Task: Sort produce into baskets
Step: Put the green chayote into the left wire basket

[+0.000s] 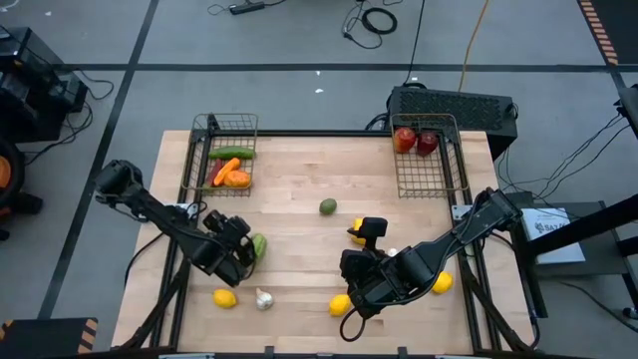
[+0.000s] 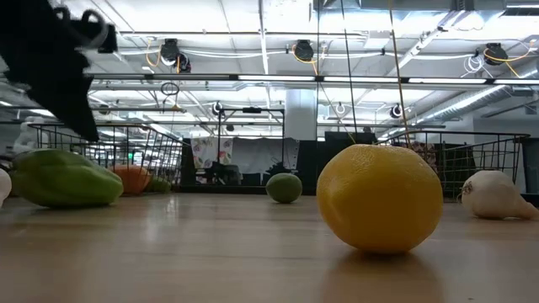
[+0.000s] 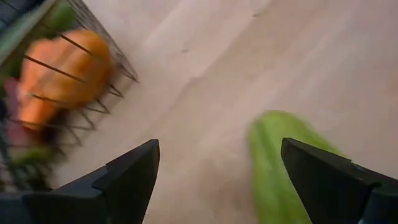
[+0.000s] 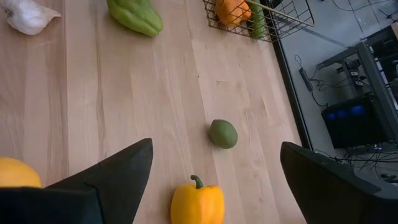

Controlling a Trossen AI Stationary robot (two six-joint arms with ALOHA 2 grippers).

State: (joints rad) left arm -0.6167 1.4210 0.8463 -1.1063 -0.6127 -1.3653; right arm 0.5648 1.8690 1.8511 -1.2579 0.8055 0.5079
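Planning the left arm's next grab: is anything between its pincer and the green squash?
Nothing visible. The left pincer, open, hovers right at the green squash; the left wrist view shows only bare table between its fingers and the squash.

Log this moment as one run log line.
left gripper: open, over green squash | right gripper: open, above yellow pepper | left basket: vegetables | right basket: two apples

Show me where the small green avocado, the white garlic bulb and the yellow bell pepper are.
Small green avocado (image 4: pixel 223 134): right wrist view, middle of its body.
White garlic bulb (image 1: pixel 263 298): high view, centre of the bulb.
Yellow bell pepper (image 4: pixel 197 204): right wrist view, its top, below the stem.
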